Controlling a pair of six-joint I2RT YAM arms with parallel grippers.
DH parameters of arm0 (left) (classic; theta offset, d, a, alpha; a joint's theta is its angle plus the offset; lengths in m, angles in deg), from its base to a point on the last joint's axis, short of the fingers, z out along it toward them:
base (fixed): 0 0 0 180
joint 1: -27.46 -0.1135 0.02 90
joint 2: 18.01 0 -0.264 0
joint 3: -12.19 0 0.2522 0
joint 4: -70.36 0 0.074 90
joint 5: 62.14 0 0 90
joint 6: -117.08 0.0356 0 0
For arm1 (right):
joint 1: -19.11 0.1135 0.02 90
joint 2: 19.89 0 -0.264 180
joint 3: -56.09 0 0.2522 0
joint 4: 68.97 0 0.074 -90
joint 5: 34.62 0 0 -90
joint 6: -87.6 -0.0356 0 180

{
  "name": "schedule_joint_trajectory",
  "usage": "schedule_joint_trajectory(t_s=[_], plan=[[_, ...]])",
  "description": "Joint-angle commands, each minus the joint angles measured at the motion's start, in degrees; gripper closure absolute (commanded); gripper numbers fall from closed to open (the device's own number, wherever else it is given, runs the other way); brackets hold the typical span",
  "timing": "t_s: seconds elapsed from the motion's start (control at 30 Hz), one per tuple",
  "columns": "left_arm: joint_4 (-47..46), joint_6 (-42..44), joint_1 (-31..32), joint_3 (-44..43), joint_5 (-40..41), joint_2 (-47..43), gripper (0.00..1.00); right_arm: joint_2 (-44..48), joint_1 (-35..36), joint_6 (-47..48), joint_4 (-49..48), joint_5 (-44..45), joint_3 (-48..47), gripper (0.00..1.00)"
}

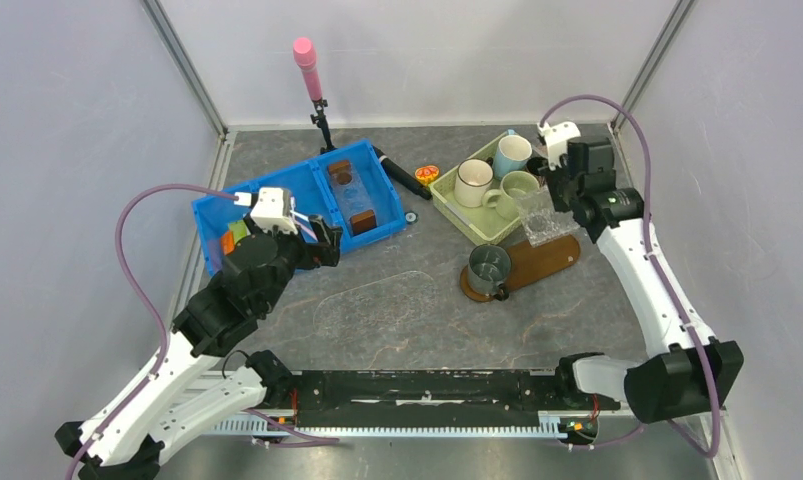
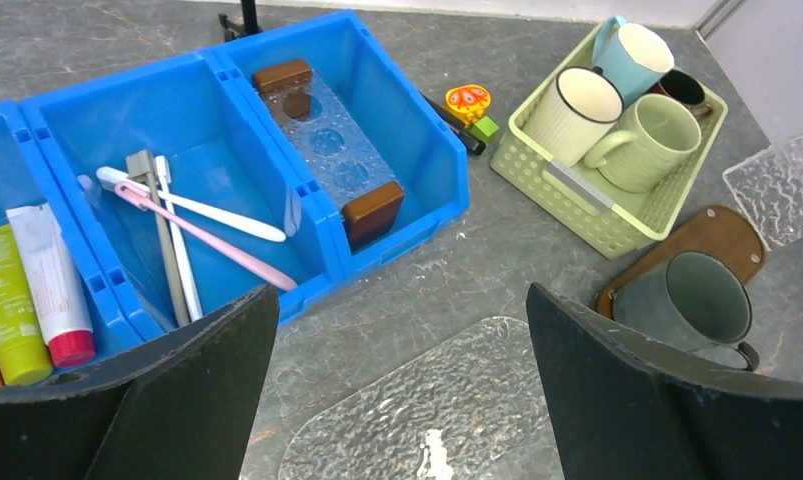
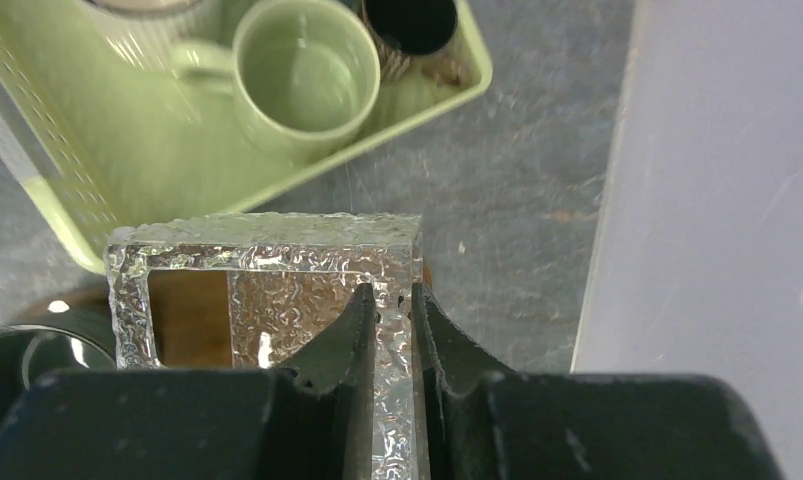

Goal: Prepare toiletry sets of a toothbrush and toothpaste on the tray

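Under the right gripper point(image 3: 390, 300), clamped on a clear cup's point(image 3: 267, 255) wall, the tray point(image 1: 544, 262) holds just one mug point(image 1: 489, 265); toothbrushes point(image 2: 212, 241) and tubes point(image 2: 49, 280) lie unpicked in the bin point(image 2: 417, 150) before the open left gripper point(image 2: 399, 330)

Wood tray point(image 1: 539, 264); glossy plastic bin point(image 2: 409, 135); textured clear box point(image 3: 267, 262).

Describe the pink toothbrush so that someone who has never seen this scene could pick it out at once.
Find the blue compartmented bin at the left of the top view and look in its middle compartment, where slim brushes lie. The pink toothbrush lies diagonally among them; it is the only pink one, beside white toothbrushes and a grey one.
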Motion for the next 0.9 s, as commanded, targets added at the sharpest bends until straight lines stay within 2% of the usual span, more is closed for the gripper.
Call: schedule_joint_trajectory(t_s=[0.0, 0.07, 0.23, 0.53, 0.87], plan=[[-0.1, 2.5, 0.2, -1.4, -2.7, 0.6, 0.0, -1.0, -9.0, 5.8, -1.0, -19.2, 3.2, 1.0], [0.2, 2.6, 0.2, -1.5, -3.4, 0.5, 0.0, -1.8, -13.0, 6.8, -1.0, -25.2, 4.7, 1.0], [0.6, 2.5, 0.2, -1.3, -4.8, 0.3, 0.0, -1.8, -17.8, 6.6, -5.1, -27.7, 9.7, 1.0], [0.9, 2.7, 0.2, -0.7, -6.0, 0.4, 0.0, 0.4, -18.3, 5.3, -13.5, -32.9, 21.3, 1.0], [0.8, 2.1, 0.2, -0.2, -6.6, 0.6, 0.0, -0.4, -18.3, 2.1, -16.4, -36.5, 24.2, 1.0]])
